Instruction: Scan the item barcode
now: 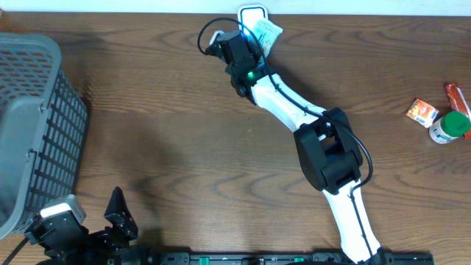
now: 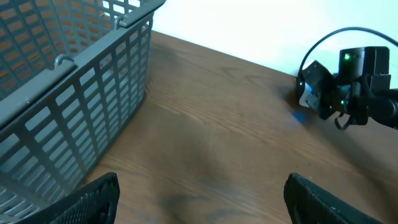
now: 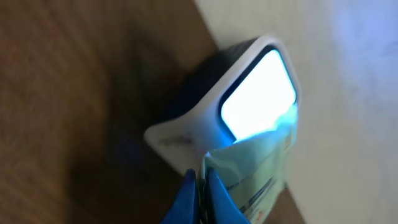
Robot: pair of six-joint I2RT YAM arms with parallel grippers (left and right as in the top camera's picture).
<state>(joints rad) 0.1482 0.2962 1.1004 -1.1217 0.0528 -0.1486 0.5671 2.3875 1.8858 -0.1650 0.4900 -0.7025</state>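
Observation:
The item is a pale green and white packet [image 1: 267, 33], and my right gripper [image 1: 256, 43] holds it at the table's far edge. In the right wrist view the blue fingertips [image 3: 217, 193] are pinched shut on the packet's edge [image 3: 264, 165]. The packet hangs right in front of the white scanner [image 3: 205, 118], partly covering its brightly lit window. From overhead the scanner [image 1: 252, 10] stands against the back wall. My left gripper [image 2: 202, 186] hovers open over bare wood at the near left, with nothing between its fingers.
A grey slatted basket [image 1: 37, 118] fills the left side, close beside my left gripper [image 1: 120, 216]. At the far right lie a small orange box [image 1: 422, 112], a green-capped white bottle [image 1: 449, 126] and a red packet [image 1: 456, 96].

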